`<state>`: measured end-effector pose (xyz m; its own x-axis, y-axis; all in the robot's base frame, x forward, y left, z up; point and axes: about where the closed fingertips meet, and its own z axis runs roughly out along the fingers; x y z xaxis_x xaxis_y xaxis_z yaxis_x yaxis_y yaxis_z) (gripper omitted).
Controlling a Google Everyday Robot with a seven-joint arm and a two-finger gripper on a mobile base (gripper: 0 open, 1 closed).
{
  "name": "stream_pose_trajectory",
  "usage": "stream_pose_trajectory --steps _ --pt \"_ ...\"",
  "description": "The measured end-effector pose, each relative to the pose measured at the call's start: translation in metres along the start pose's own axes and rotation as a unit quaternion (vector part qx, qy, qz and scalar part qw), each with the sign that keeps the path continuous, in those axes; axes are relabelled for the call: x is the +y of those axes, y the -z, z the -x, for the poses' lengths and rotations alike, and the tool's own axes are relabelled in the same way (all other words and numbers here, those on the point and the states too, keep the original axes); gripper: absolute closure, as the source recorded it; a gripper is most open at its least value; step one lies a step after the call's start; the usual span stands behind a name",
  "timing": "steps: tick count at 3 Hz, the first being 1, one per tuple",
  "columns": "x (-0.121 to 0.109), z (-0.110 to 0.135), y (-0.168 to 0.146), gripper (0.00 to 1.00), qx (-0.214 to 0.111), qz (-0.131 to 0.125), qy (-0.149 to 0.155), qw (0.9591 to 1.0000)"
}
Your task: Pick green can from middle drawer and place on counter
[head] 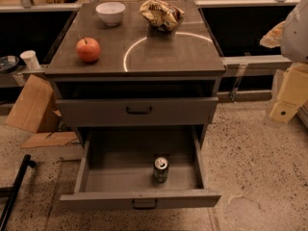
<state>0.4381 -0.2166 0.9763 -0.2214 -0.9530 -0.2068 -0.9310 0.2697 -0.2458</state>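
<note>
Pincer (285, 102) right of counter

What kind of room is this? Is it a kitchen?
Probably a workshop or test lab, not a home kitchen: cardboard lies on the speckled floor, and the counter has a white circle marked on it. A can stands in the open drawer. The gripper is partly out of view.

Claw (288, 97) at the right edge—partly cut off; black pole (14, 191) cropped bottom-left.
</note>
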Motion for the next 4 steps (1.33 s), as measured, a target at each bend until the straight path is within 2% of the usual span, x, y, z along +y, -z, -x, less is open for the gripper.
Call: stream_pose_trajectory --steps 1,2,3,4 --pt "0.0 0.0 0.0 0.0 0.0 0.0 0.0 1.0" --pt "0.009 0.014 -0.019 0.0 -0.015 0.008 0.033 0.9993" --pt "0.043 0.025 -0.085 0.0 -0.029 0.042 0.074 0.996" --pt "0.043 0.025 -0.085 0.0 -0.03 0.042 0.074 0.996"
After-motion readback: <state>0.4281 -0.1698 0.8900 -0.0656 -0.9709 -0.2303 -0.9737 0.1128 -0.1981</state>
